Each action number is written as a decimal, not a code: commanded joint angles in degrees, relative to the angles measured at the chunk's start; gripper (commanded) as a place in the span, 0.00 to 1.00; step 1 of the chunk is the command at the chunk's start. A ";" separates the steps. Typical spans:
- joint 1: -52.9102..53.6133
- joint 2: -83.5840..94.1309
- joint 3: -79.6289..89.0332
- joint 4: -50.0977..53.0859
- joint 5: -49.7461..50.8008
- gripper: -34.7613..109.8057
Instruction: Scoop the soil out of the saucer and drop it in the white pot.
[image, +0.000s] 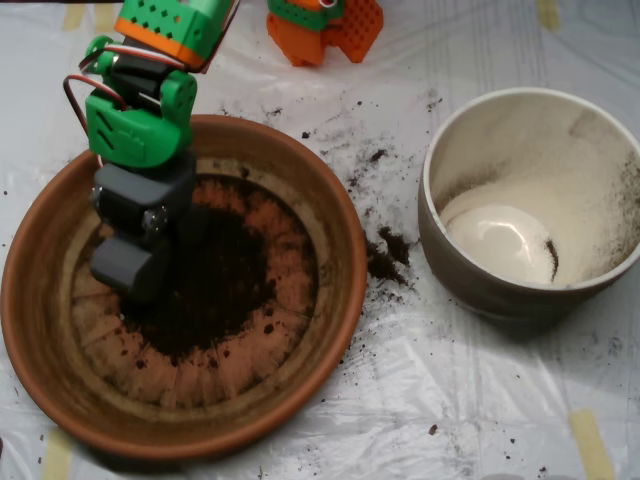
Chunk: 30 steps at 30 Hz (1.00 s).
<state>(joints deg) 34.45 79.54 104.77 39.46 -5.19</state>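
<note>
Grey end effector (135, 262), its state impossible to tell, sits in the soil (215, 285) at the saucer's (330, 215) left, with the white pot (480, 285) apart on the right; no writing is legible.

Dark soil (215, 285) lies in terracotta saucer (300, 400), white pot (480, 290) right.

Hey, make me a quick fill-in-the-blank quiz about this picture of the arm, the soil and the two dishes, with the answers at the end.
1. The grey clamshell scoop is down inside the wide terracotta ____, at its left side.
2. The dark crumbly soil lies mostly on the base of the saucer, and some is spilled on the plastic sheet between the saucer and the ____.
3. The deep cream-white pot stands to the ____ of the saucer in the picture.

Answers: saucer; pot; right
</note>
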 joint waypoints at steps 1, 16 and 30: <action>0.09 3.96 0.97 -2.11 -0.88 0.24; -3.34 30.76 24.96 -18.98 -4.57 0.24; -7.12 48.78 27.51 -8.70 -4.66 0.24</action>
<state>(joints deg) 28.04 120.67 132.80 29.36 -9.05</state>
